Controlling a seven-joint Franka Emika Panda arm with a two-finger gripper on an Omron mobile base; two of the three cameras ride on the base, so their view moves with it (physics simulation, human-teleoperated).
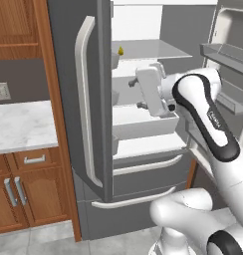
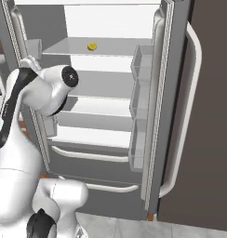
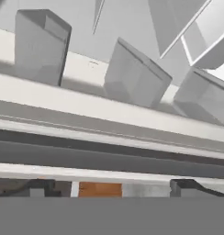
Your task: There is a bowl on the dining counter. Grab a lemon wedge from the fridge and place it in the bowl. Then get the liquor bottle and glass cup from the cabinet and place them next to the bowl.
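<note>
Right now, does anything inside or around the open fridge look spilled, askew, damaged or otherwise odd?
Nothing stands out. The fridge stands open, its shelves level and unbroken, with no spill on them. The lemon wedge sits alone on an upper shelf. The gripper is open and holds nothing.

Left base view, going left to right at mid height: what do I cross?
Marble counter → fridge door handle → lemon wedge up on a shelf → robot hand inside the open fridge → door bins on the right.
</note>
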